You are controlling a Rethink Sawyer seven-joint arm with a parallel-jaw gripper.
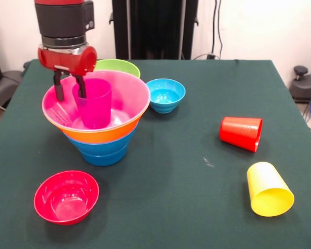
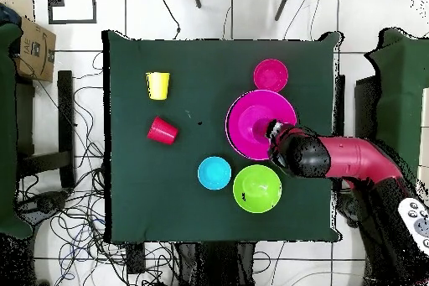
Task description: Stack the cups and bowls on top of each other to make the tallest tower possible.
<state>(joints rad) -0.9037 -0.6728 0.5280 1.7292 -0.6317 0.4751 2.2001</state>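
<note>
The tower stands at the left in the front view: blue bowls (image 1: 100, 153) at the base, the orange bowl (image 1: 101, 135) above them and the pink bowl (image 1: 132, 98) on top; the pink bowl also shows in the overhead view (image 2: 245, 119). The translucent purple cup (image 1: 96, 106) stands upright inside the pink bowl. My gripper (image 1: 70, 89) hangs over the cup's left rim, open, with one finger outside the cup's wall and one inside it. The red cup (image 1: 241, 133) and the yellow cup (image 1: 268, 190) lie on their sides at the right.
The green bowl (image 1: 119, 66) sits just behind the tower. The light-blue bowl (image 1: 166, 94) is to its right. The small red bowl (image 1: 66, 196) sits near the front left. In the overhead view my arm (image 2: 339, 157) reaches in from the right.
</note>
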